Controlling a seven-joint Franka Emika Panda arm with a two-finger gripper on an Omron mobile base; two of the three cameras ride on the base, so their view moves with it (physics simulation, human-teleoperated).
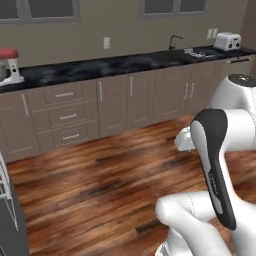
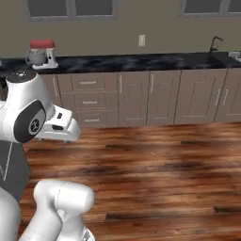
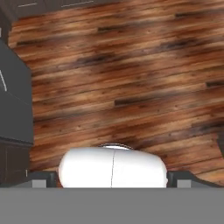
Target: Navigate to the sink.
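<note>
The sink [image 1: 198,53] is a small grey basin set in the black marbled countertop [image 1: 115,65] far off at the upper right, with a slim dark hook-shaped faucet [image 1: 174,41] behind it. In the right base view the faucet [image 2: 215,43] stands at the far right and the sink [image 2: 234,54] lies in front of it. My gripper [image 3: 113,180] hangs folded over the wooden floor [image 3: 131,78], well short of the counter. Its fingertips [image 3: 43,179] sit wide apart, open, with nothing held.
A white-silver toaster [image 1: 227,41] stands right of the sink. A red-topped stand mixer [image 1: 7,67] sits at the counter's left end. Beige cabinets [image 1: 115,102] run under the counter. A dark appliance [image 3: 15,105] stands close on my left. Open wood floor lies ahead.
</note>
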